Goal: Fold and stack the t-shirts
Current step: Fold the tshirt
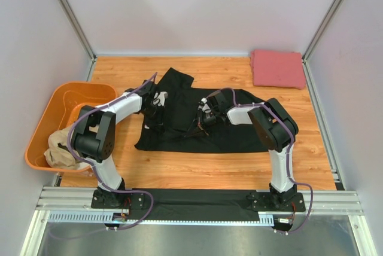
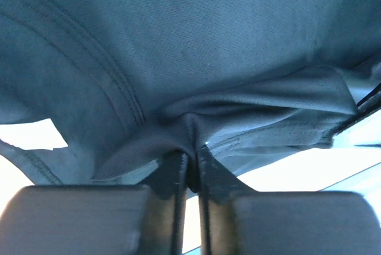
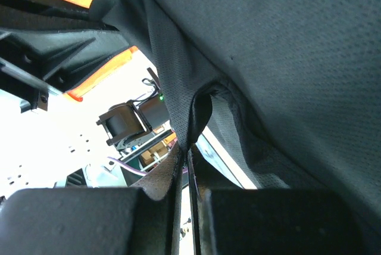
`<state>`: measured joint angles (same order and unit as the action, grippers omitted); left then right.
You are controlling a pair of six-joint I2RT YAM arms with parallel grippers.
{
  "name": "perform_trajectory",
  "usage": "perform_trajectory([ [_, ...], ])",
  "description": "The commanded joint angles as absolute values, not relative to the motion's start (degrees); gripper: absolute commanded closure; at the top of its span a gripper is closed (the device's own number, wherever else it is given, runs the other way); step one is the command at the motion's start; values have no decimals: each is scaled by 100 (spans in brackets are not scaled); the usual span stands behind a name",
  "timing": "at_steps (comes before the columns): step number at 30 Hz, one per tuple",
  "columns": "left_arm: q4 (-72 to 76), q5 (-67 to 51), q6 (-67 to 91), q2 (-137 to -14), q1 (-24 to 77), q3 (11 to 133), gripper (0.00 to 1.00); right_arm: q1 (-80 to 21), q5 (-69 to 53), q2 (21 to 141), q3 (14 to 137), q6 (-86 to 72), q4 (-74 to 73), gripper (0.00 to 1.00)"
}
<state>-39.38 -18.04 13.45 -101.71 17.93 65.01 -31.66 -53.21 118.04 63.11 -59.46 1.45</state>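
Judging by how things lie, the job looks about a third done. One pinkish-red cloth t-shirt sits folded into a flat rectangle at the far right corner of the pale wooden worktop, well apart from everything else, and nothing is stacked on it yet.

A black short-sleeved cloth t-shirt lies mostly spread across the middle of the worktop, with one sleeve pointing to the far side. It appears to be the piece in hand. The left claw is closed on it near its left side, and its wrist view shows a ridge of black fabric pinched between the two fingers. The right claw is likewise clamped on a fold of the same shirt nearer its centre, with the cloth in front of its camera. No completed fold shows on this shirt.

A tan cloth t-shirt is crumpled in the near end of the orange plastic tub at the left edge, untouched, so it remains to be taken out, folded and stacked.

No brand or writing can be read anywhere. A small white patch shows beside the left claw, but it is too small to tell whether it is a label.
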Motion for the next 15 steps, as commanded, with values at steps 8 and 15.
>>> perform_trajectory([
  [8,-5018,-1574,1793,-9703,1468,6671,100,-3146,-5317,11918,6794,-5072,-773,96],
  [15,-5027,-2038,1758,-9975,1389,6609,99,-3138,-5265,11944,6820,-4711,-1177,96],
])
